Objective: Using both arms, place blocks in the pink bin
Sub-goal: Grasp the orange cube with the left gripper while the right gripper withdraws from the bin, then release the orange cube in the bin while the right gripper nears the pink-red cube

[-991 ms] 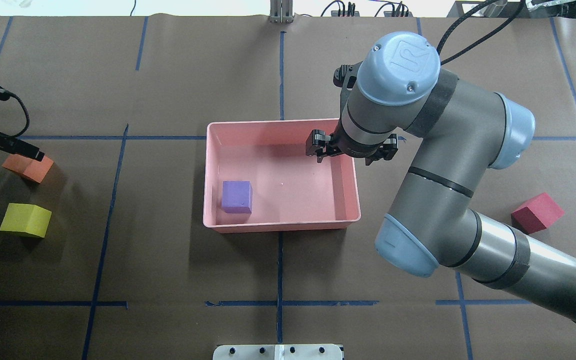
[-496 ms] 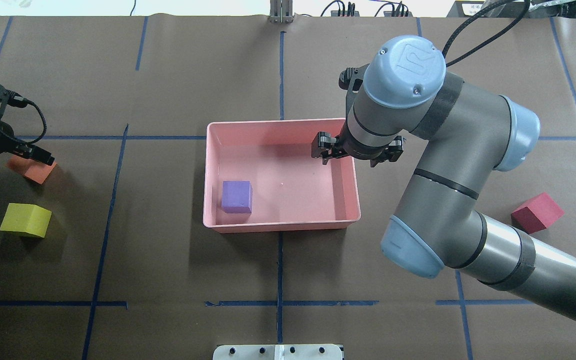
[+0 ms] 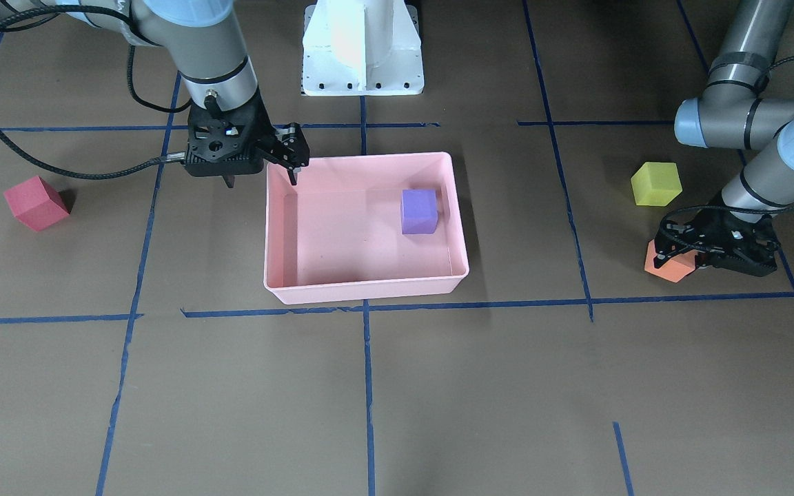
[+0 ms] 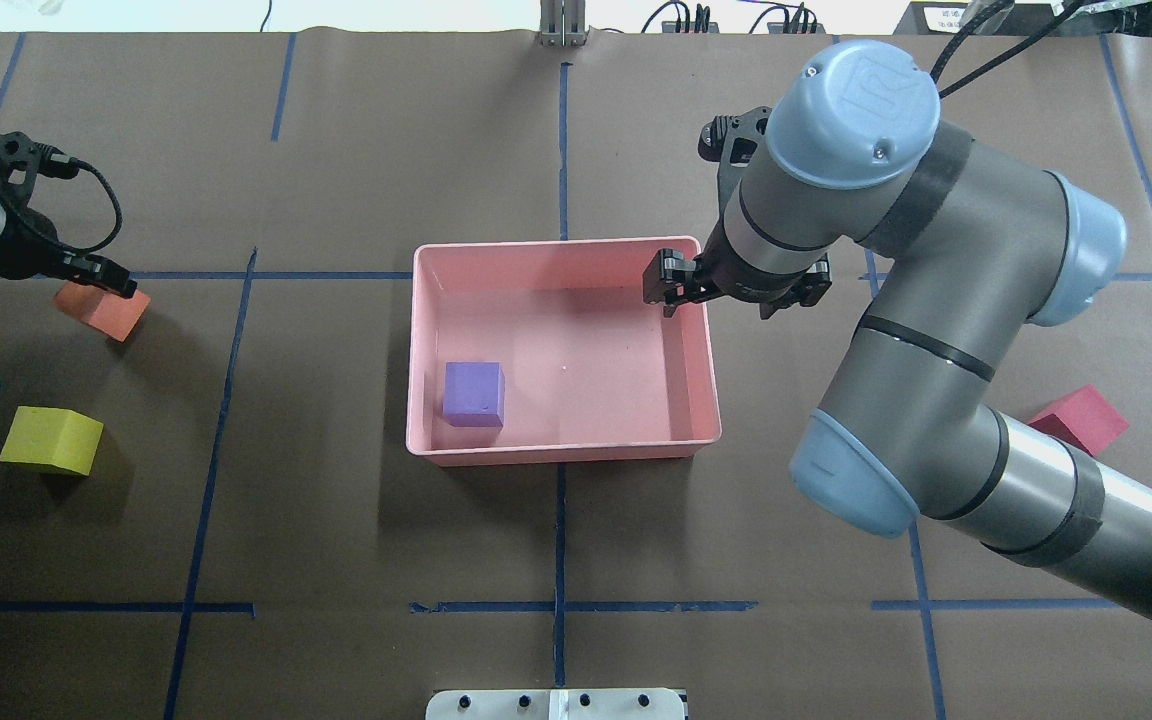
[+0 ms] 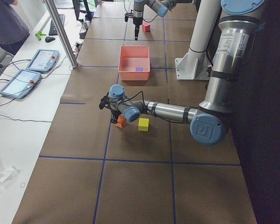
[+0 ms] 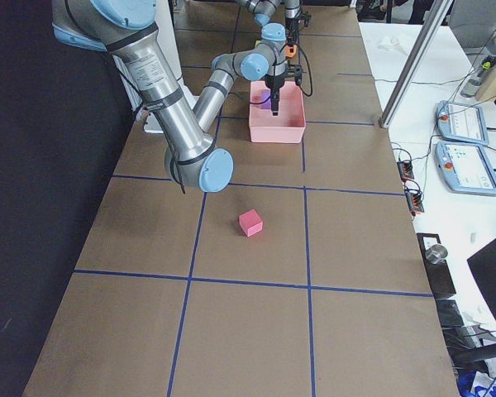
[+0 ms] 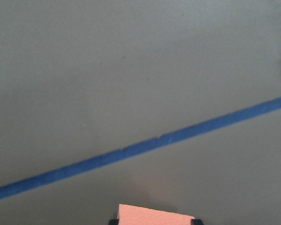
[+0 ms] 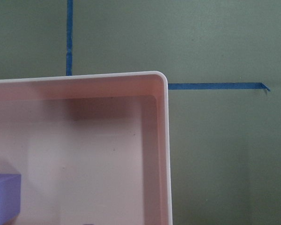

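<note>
First block (image 4: 474, 394) sits in the bin (image 4: 561, 258) (near-left corner), second block (image 4: 101, 312) and third block (image 4: 51, 440) well left, fourth block (image 4: 1086, 420) right.

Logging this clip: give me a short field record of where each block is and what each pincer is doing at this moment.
in bin: purple block, near one corner of the pink bin
loose on table: red block, yellow-green block
left pincer: shut on orange block, outside the bin
right pincer: open, empty, above a bin corner
blocks not yet in bin: three
</note>
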Available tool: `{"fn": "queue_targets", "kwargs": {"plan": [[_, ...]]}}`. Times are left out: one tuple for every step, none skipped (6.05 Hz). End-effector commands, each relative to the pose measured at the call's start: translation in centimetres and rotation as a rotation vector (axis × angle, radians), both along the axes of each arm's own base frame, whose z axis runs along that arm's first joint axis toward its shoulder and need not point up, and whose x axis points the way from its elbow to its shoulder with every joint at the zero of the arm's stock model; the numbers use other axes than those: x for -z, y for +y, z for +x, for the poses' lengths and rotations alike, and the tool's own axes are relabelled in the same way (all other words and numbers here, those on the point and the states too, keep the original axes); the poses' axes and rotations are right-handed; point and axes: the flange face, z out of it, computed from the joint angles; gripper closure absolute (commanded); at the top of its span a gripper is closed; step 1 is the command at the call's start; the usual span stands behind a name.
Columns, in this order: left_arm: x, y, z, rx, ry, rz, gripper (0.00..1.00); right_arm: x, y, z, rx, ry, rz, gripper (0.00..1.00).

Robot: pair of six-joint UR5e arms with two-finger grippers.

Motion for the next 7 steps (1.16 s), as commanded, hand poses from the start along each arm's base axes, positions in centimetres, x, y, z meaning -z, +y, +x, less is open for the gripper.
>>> {"fn": "queue_targets", "kwargs": {"plan": [[9.7,-3.2,2.1,0.127,0.086,-0.105,0.63,-2.7,-0.2,4.4,0.06,0.01,0.06,0.0],[17.2,-3.5,2.5,0.164,0.103,-0.157,0.63,-4.6,-0.1,6.7,0.097,0.022,0.092,0.0],[24.8,-1.9,4.1,0.182,0.103,-0.235,0.63,-6.9,0.5,9.7,0.138,0.049,0.144,0.0],[31.1,-0.2,6.8,0.221,0.116,-0.303,0.63,-9.1,1.0,12.7,0.187,0.058,0.169,0.0],[35.2,2.4,12.5,0.261,0.114,-0.333,0.62,-11.6,1.3,15.9,0.239,0.071,0.198,0.0],[38.2,5.4,18.2,0.28,0.114,-0.327,0.62,-14.3,1.8,18.5,0.261,0.087,0.236,0.0],[39.2,7.2,22.7,0.303,0.091,-0.328,0.58,-17.5,3.1,19.7,0.266,0.076,0.27,0.0]]}}
